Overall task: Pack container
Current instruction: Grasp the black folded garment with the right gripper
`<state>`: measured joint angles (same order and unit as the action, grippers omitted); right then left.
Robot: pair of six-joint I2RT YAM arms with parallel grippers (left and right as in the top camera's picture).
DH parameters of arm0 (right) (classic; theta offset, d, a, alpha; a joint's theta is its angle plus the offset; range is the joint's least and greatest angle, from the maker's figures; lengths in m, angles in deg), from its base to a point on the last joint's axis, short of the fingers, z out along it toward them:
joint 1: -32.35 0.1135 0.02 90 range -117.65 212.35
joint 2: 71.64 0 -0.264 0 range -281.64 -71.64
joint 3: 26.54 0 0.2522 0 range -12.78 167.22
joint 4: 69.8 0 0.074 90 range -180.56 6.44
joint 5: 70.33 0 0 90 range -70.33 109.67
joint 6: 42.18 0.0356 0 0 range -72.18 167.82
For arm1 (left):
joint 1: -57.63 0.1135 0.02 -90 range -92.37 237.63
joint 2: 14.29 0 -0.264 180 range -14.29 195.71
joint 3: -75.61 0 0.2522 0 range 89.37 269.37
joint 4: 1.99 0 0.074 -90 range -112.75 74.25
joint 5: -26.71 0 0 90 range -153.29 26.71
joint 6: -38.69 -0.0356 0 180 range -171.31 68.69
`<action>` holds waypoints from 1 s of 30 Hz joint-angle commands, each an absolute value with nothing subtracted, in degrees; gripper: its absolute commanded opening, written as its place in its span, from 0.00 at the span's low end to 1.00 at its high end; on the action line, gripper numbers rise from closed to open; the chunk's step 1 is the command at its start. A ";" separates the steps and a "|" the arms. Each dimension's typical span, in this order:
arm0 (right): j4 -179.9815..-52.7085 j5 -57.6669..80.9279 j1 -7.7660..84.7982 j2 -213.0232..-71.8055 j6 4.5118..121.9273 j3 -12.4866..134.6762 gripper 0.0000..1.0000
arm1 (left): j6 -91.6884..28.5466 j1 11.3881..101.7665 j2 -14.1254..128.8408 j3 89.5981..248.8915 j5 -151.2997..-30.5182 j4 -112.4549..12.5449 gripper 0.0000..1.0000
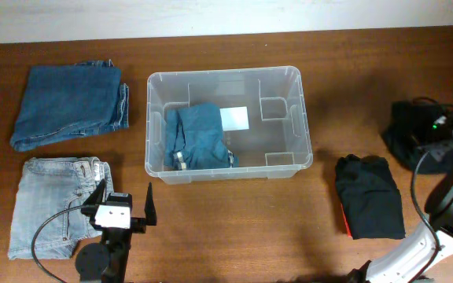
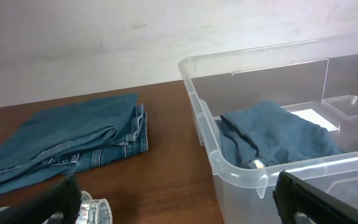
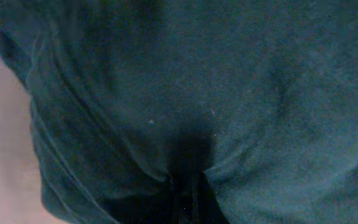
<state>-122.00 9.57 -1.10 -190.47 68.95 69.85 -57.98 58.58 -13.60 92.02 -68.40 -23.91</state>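
Note:
The container [image 1: 305,154] is a clear plastic bin in the middle of the table, also seen in the left wrist view [image 2: 229,165]. A loose blue cloth [image 1: 199,135] lies in its left half [image 2: 278,134]. My left gripper [image 1: 124,203] hovers near the front edge, left of the bin, wide open with nothing between its fingers [image 2: 179,205]. My right gripper [image 1: 429,140] is at the far right, shut on a dark garment [image 1: 406,130]. In the right wrist view that dark cloth [image 3: 229,93] fills the frame, pinched at the right gripper [image 3: 188,190].
Folded dark blue jeans [image 1: 69,104] lie at the back left [image 2: 61,143]. Light grey jeans [image 1: 53,204] lie at the front left, just beside my left gripper. A folded black garment [image 1: 370,196] with a red edge lies right of the bin.

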 commanded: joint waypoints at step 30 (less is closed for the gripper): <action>-139.20 -11.61 -9.03 -189.99 30.43 92.23 0.99 | -58.92 58.86 -13.95 91.65 -68.00 -23.89 0.99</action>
